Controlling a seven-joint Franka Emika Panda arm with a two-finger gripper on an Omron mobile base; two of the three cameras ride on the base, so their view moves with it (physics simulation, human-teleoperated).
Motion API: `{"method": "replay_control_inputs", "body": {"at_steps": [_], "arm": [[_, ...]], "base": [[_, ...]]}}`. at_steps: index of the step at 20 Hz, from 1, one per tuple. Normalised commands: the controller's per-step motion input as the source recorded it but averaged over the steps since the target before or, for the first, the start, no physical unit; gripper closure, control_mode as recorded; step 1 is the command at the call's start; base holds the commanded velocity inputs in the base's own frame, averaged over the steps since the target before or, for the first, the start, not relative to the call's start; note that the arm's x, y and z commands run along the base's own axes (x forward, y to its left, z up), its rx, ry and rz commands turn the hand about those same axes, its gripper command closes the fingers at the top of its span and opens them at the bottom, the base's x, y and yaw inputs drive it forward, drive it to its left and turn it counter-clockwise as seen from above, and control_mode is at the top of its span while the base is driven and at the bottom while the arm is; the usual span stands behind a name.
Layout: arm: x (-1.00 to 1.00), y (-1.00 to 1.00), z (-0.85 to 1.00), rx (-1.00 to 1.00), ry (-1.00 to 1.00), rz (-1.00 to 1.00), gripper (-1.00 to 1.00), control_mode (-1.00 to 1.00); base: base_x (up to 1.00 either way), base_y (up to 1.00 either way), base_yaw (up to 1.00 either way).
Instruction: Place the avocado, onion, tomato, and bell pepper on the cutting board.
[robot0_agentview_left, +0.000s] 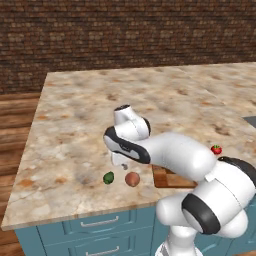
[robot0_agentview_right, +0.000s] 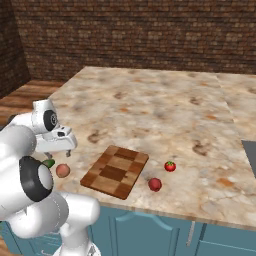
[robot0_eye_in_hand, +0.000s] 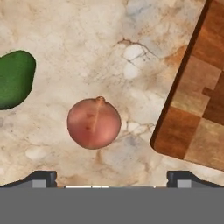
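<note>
The robot's two-finger claw (robot0_eye_in_hand: 112, 177) is hanging spread wide above the speckled beige stone tabletop (robot0_agentview_left: 90, 110), gripping nothing. The pale peach-pink round onion (robot0_eye_in_hand: 94, 123) is sitting just under it, between the fingertips' lines, with bare stone all around. The small dark green egg-shaped avocado (robot0_eye_in_hand: 15, 78) is lying near one side; the checkered wooden cutting board (robot0_eye_in_hand: 197, 100) is showing its corner edge on the other.

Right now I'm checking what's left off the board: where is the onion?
The onion sits on the counter near its front edge, between the avocado and the cutting board, touching neither.
</note>
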Motion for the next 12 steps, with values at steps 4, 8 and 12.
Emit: {"method": "replay_control_inputs", "body": {"at_steps": [4, 8, 12], "arm": [[0.0, 0.09, -0.31, -0.03, 0.03, 0.0, -1.0, -1.0], [0.0, 0.03, -0.33, -0.01, 0.0, 0.0, -1.0, -1.0], [0.07, 0.0, -0.14, 0.0, 0.0, 0.0, -1.0, -1.0]], "base": [[0.0, 0.0, 0.0], [0.0, 0.0, 0.0], [0.0, 0.0, 0.0]]}}
